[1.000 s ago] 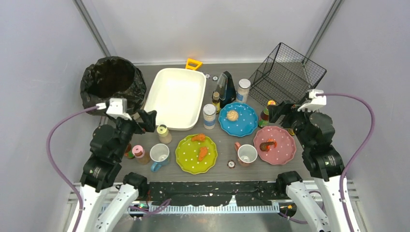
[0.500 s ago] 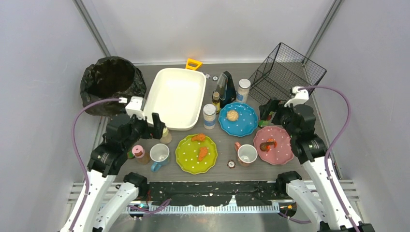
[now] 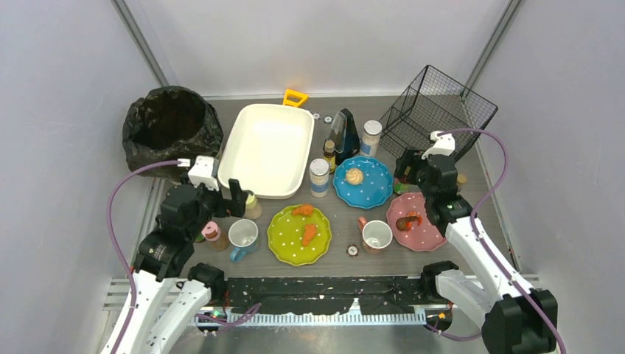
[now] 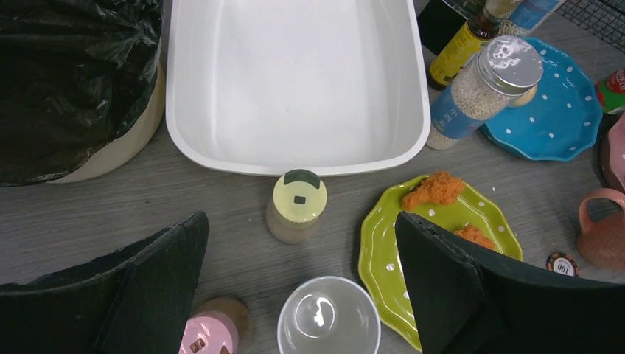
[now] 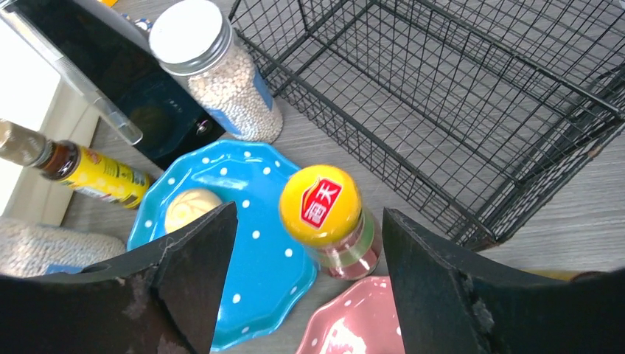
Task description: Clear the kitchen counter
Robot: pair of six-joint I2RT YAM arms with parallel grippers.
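Kitchen counter [image 3: 340,215]: lies under everything, crowded, little bare surface. Wire basket [image 5: 472,88] stands just behind the yellow-capped bottle [image 5: 320,205]. Blue plate [image 5: 250,243] and pink plate [image 5: 354,317] crowd its base, so advise a square grip and straight lift. Right gripper [image 5: 308,221] straddles that bottle, jaws apart, nothing held. Left gripper [image 4: 301,221] gapes wide, empty, above a yellow-lidded jar [image 4: 295,206].
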